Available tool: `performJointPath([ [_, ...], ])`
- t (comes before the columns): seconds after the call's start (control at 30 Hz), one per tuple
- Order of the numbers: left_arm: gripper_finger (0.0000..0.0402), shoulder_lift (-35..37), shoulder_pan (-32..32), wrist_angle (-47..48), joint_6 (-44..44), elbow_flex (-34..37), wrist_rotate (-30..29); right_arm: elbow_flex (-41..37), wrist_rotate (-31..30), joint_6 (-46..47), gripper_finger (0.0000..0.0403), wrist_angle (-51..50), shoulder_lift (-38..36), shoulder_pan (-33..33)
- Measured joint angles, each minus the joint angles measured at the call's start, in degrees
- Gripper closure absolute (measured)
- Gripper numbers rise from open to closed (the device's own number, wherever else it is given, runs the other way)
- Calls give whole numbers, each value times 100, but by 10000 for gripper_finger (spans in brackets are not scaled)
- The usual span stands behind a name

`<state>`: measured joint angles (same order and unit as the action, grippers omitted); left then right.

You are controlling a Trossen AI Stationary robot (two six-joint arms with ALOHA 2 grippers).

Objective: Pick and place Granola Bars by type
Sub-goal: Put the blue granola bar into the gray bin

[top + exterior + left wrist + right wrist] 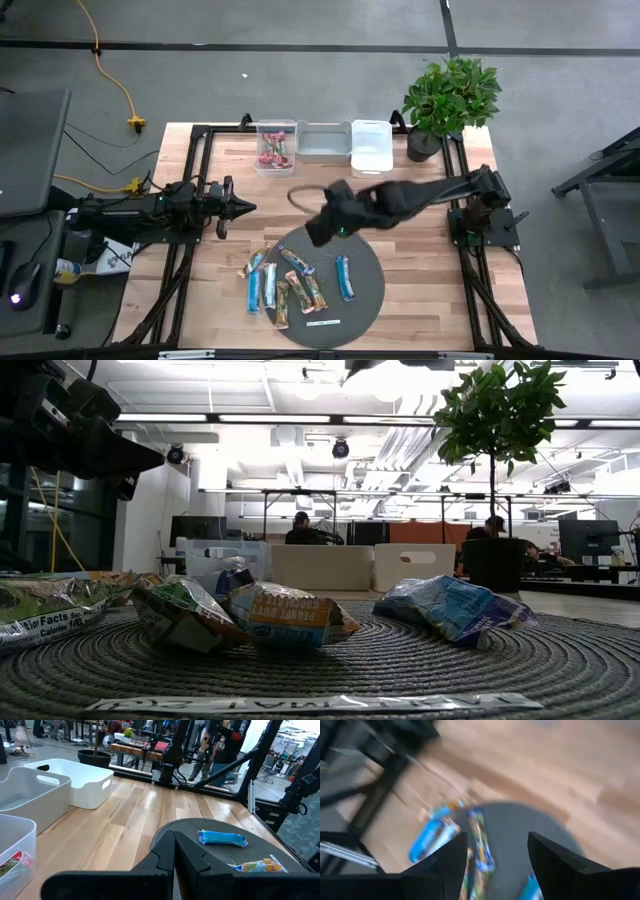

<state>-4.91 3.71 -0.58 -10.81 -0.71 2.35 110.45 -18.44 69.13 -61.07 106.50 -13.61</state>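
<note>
We see the Granola Bars scattered on the round mat, a few already in the clear bin. Above the mat, the right claw is half open and empty; the left claw is closed beside the mat.

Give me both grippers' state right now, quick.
Left gripper: closed, holding nothing, parked at the table's left side.
Right gripper: open, empty, above the round mat and the bars.
</note>
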Motion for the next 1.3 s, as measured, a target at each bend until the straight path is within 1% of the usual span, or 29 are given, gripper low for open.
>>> performJointPath([
  [0.17,401,0,2,0,1,0,0,-1040,463,930,210,321,2,-256],
  [0.3,401,0,1,0,2,1,0,-1784,841,1465,210,783,2,-348],
  [0.47,401,0,0,0,0,0,0,-2519,1255,1804,210,1372,2,-372],
  [0.57,401,0,0,0,0,0,0,-2785,1399,1834,210,1605,2,-372],
  [0.7,401,0,0,0,0,0,0,-2979,1558,1897,210,1681,2,-371],
  [0.93,401,0,2,0,1,0,0,-3005,1897,2057,210,1898,2,-509],
  [1.2,401,0,1,0,0,0,0,-3005,1881,2501,210,2097,2,-893],
  [1.3,401,0,1,0,2,0,0,-3005,1667,2584,210,2148,2,-1023],
])
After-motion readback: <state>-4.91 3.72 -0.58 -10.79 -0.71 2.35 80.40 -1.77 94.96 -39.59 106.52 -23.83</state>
